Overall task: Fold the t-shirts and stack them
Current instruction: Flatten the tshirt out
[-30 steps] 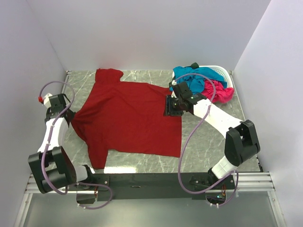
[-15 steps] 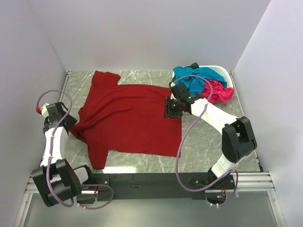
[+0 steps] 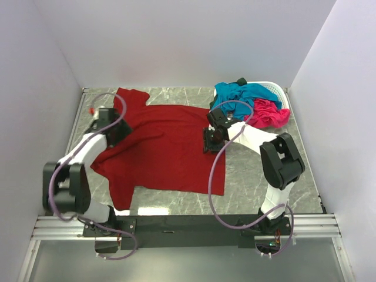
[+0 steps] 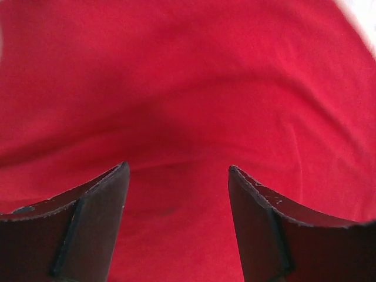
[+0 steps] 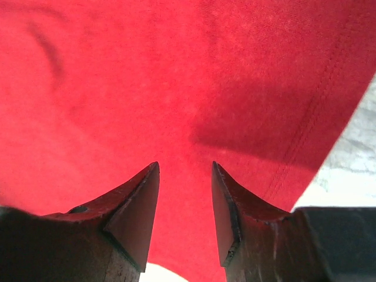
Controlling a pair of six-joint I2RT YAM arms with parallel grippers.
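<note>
Jaws apart; red shirt, marble tabletop, white walls.

Bright, even light from above.
Glare on the table just in front of the dark red t-shirt; its cloth blurs in the left wrist view.

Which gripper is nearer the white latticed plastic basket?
Right. The right gripper is over the edge of the dark red cloth t-shirt nearest the white plastic basket; the left gripper is over its opposite side, much farther away.
</note>
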